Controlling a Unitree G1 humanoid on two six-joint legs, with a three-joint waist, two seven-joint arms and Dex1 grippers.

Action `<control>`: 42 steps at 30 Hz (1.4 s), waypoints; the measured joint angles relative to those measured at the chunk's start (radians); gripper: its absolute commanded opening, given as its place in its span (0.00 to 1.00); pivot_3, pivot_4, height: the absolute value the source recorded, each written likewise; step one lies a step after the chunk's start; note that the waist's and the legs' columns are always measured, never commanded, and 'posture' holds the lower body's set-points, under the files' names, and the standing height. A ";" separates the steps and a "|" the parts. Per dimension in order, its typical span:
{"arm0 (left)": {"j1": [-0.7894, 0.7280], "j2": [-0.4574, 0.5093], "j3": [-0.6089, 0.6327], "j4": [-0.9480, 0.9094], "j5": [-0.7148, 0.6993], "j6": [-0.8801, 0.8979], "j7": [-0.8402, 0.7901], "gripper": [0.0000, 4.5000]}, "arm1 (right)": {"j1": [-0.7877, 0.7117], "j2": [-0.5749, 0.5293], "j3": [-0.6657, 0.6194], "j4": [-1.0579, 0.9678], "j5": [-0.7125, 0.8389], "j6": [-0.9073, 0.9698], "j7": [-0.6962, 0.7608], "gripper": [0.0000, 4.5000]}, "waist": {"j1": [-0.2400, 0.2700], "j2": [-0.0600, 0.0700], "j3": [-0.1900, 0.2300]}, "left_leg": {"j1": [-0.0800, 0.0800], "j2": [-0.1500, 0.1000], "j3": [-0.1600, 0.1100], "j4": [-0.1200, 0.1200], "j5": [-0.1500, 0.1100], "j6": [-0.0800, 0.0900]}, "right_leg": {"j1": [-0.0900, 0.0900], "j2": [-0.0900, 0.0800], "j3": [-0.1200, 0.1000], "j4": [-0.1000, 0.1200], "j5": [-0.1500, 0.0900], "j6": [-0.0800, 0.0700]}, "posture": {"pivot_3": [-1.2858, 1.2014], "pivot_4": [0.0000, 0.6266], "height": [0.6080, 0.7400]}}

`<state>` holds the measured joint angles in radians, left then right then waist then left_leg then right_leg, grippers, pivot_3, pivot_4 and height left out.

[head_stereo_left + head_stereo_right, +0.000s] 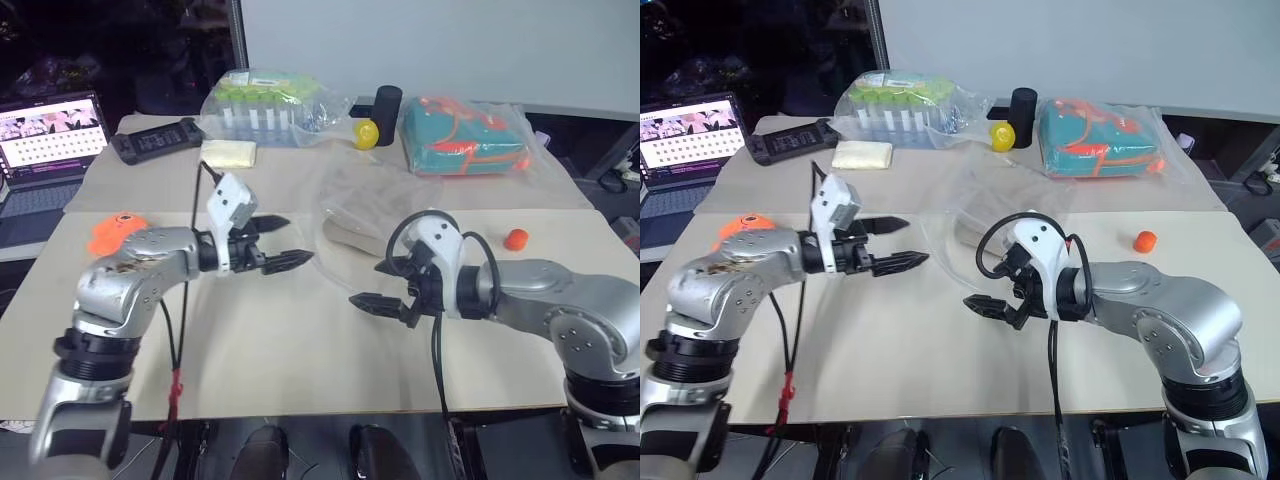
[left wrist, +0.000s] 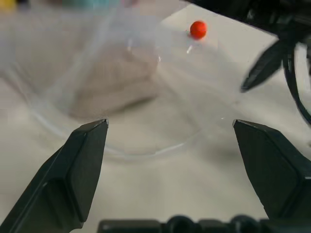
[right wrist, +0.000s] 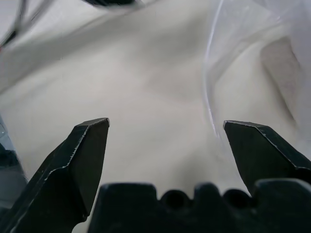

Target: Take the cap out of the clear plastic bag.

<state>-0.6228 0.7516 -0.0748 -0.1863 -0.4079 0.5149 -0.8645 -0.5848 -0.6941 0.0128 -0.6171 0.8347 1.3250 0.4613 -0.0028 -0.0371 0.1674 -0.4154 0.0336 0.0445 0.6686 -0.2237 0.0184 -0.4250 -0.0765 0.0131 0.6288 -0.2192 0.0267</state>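
The clear plastic bag (image 1: 372, 205) lies crumpled in the middle of the table, its open mouth towards me. The beige cap (image 1: 349, 236) rests inside it; through the plastic it is a tan mound (image 2: 116, 80). My left gripper (image 1: 300, 240) hovers open and empty just left of the bag's mouth, pointing right at it. My right gripper (image 1: 365, 283) is open and empty too, in front of the bag and a little to the right of its mouth, with the bag's rim (image 3: 211, 92) close beside one finger.
At the back are a bag of green-topped tubes (image 1: 265, 105), a yellow ball (image 1: 366, 133), a black cylinder (image 1: 386, 115) and a bagged teal-and-orange item (image 1: 465, 135). A small orange-red bottle cap (image 1: 516, 239) sits right. A laptop (image 1: 45, 140), a black device (image 1: 155, 140) and an orange object (image 1: 115, 232) are left.
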 measured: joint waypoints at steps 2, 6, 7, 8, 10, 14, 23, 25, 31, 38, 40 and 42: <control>-0.033 0.017 -0.035 0.090 0.145 -0.216 0.004 0.98 | -0.001 0.004 0.002 0.000 -0.006 -0.007 0.001 1.00 | 0.004 0.000 0.000 | 0.000 0.000 0.001 0.000 0.000 0.000 | 0.001 0.000 0.000 0.000 0.000 0.000 | 0.52 0.24 1.00; -0.156 0.002 -0.119 0.388 0.416 -0.663 0.089 0.98 | 0.001 0.048 0.004 0.000 0.004 -0.006 -0.012 1.00 | 0.013 0.000 0.000 | -0.001 0.000 0.002 0.000 0.000 0.000 | 0.000 0.000 -0.001 0.000 0.000 0.000 | 0.52 0.24 1.00; -0.178 -0.007 -0.127 0.437 0.453 -0.741 0.105 0.98 | 0.005 0.056 0.000 -0.004 0.014 -0.002 -0.015 1.00 | 0.013 0.000 0.000 | -0.001 0.000 0.003 0.000 0.000 0.001 | 0.000 0.000 0.000 -0.001 0.000 0.000 | 0.52 0.24 1.00; -0.220 -0.037 -0.141 0.521 0.489 -0.837 0.120 0.98 | 0.008 0.070 -0.005 -0.006 0.025 0.014 -0.026 1.00 | 0.016 0.000 0.000 | -0.002 0.000 0.003 0.001 -0.001 0.001 | 0.000 0.000 -0.001 -0.001 0.000 0.001 | 0.52 0.24 1.00; -0.291 -0.103 -0.176 0.660 0.550 -0.993 0.148 0.98 | 0.018 0.102 -0.029 -0.030 0.081 0.053 -0.042 1.00 | 0.021 0.000 0.000 | -0.008 0.001 0.001 0.004 -0.001 0.002 | -0.002 0.000 -0.003 0.000 0.001 0.001 | 0.52 0.24 1.00; -0.368 -0.193 -0.230 0.874 0.627 -1.176 0.173 0.98 | 0.037 0.115 -0.090 -0.100 0.204 0.117 -0.069 1.00 | 0.014 0.000 0.000 | -0.012 0.000 0.002 0.011 -0.004 0.007 | -0.002 -0.001 -0.002 0.000 0.003 0.006 | 0.52 0.24 1.00; -0.514 -0.348 -0.258 1.208 0.696 -1.297 0.237 0.75 | 0.059 0.209 -0.146 -0.097 0.288 0.175 -0.255 1.00 | 0.010 0.000 0.000 | -0.011 0.000 0.002 0.012 -0.005 0.008 | -0.001 -0.001 -0.002 0.000 0.004 0.007 | 0.52 0.24 1.00; -0.530 -0.363 -0.257 1.231 0.700 -1.301 0.244 0.59 | 0.054 0.245 -0.138 -0.086 0.276 0.175 -0.300 1.00 | 0.008 0.000 0.000 | -0.011 0.000 0.002 0.012 -0.005 0.008 | -0.001 -0.001 -0.002 0.001 0.004 0.007 | 0.52 0.24 1.00; -0.582 -0.434 -0.248 1.282 0.672 -1.296 0.197 0.13 | 0.015 0.370 -0.005 0.005 0.037 0.069 -0.471 1.00 | 0.005 0.000 0.000 | -0.012 0.000 0.002 0.012 -0.005 0.009 | -0.002 -0.001 -0.002 0.001 0.004 0.007 | 0.52 0.24 1.00; -0.583 -0.443 -0.219 1.290 0.621 -1.275 0.063 0.01 | 0.004 0.189 0.382 0.081 -0.395 -0.249 -0.465 1.00 | -0.005 0.000 0.000 | -0.014 -0.001 0.003 0.012 -0.005 0.009 | -0.005 -0.001 -0.002 0.001 0.004 0.008 | 0.52 0.24 1.00; -0.587 -0.444 -0.217 1.292 0.620 -1.270 0.056 0.01 | 0.004 0.169 0.438 0.110 -0.473 -0.318 -0.450 1.00 | -0.009 0.000 0.000 | -0.014 0.000 0.002 0.012 -0.005 0.009 | -0.005 -0.001 -0.002 0.001 0.004 0.008 | 0.52 0.24 1.00; -0.605 -0.443 -0.217 1.303 0.627 -1.263 0.063 0.01 | 0.004 0.141 0.494 0.131 -0.569 -0.409 -0.416 1.00 | -0.009 0.000 0.000 | -0.014 0.000 0.002 0.012 -0.005 0.009 | -0.005 -0.001 -0.002 0.000 0.004 0.008 | 0.52 0.24 1.00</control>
<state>-1.2281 0.3088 -0.2916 1.1162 0.2191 -0.7485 -0.8019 -0.5804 -0.5526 0.5069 -0.4863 0.2659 0.9164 0.0449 -0.0122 -0.0371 0.1673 -0.4295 0.0332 0.0467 0.6806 -0.2289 0.0275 -0.4295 -0.0770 0.0113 0.6291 -0.2154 0.0342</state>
